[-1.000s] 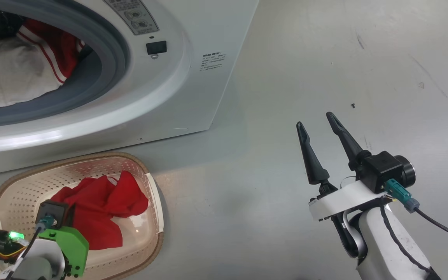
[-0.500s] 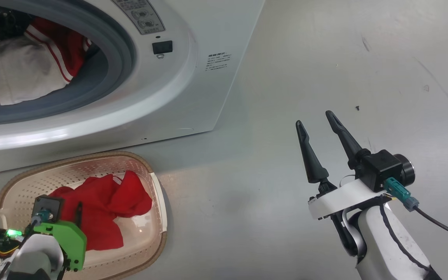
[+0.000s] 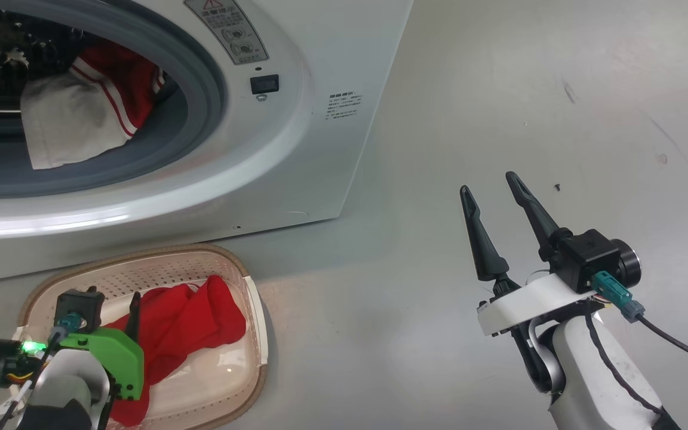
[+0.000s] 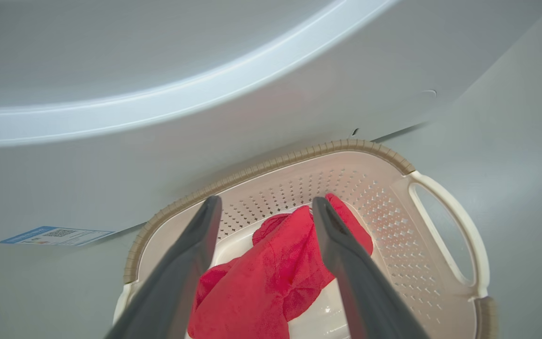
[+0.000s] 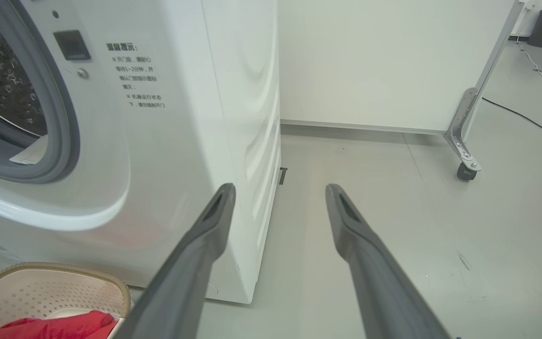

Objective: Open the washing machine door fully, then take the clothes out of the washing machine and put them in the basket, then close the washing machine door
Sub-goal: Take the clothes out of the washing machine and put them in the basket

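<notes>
Red garment [image 3: 200, 322], cream perforated basket [image 3: 165, 272]

The right gripper [image 3: 488, 185] has long dark fingers [image 3: 481, 245], a white arm [image 3: 595, 370] and a teal plug [image 3: 610, 288]. The left gripper [image 4: 266, 203] has a green plate [image 3: 111, 358].

The head view's edges crop the washing machine [image 3: 320, 149]; its printed label [image 3: 344, 106] is too small to read. The left arm [image 3: 105, 361] covers the basket's [image 3: 257, 322] near corner.
</notes>
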Available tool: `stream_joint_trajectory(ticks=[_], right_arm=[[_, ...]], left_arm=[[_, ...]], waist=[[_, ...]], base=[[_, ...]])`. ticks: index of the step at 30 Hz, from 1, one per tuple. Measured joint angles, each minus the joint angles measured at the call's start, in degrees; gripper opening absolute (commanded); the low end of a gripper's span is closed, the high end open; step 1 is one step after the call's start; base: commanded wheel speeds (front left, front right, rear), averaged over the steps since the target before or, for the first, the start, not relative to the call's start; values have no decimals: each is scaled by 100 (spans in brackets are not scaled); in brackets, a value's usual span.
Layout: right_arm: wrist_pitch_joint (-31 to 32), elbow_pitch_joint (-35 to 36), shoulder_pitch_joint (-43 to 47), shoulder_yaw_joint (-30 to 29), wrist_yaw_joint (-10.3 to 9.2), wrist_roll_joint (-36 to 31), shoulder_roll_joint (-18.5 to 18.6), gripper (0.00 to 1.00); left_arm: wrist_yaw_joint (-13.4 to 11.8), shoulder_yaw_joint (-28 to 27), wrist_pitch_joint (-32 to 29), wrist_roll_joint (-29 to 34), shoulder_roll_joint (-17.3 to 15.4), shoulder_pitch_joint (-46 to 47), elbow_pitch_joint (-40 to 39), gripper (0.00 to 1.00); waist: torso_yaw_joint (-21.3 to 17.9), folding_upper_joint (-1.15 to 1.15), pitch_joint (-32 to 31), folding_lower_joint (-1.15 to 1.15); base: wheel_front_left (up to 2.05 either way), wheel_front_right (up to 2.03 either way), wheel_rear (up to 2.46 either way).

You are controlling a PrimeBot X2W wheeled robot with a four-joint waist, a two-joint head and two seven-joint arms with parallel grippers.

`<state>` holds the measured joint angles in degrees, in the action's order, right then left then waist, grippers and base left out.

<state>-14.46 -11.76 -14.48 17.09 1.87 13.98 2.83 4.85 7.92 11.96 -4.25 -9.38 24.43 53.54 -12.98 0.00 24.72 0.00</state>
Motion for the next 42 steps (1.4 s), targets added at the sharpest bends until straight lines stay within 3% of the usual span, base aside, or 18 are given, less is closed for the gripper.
stream_joint_trajectory(ticks=[5, 18, 29, 42], right_arm=[[1, -60, 19, -90, 0, -1, 1, 100], [0, -213, 444, -232, 8, -4, 0, 100], [1, -153, 746, -420, 57, 54, -2, 100], [1, -7, 943, -493, 68, 51, -5, 100]], left_arm=[[-59, -230, 132, -250, 165, 86, -40, 100], [-60, -263, 231, -324, 205, 18, -531, 100], [-59, -593, 232, -534, 325, -293, -2051, 100], [27, -578, 233, -536, 377, -1110, -3038, 100]], waist=[[79, 0, -225, 0], [385, 0, -1061, 0], [624, 0, -1595, 0], [798, 0, -1891, 0]], base=[[0, 0, 0], [0, 0, 0], [0, 0, 0], [0, 0, 0]])
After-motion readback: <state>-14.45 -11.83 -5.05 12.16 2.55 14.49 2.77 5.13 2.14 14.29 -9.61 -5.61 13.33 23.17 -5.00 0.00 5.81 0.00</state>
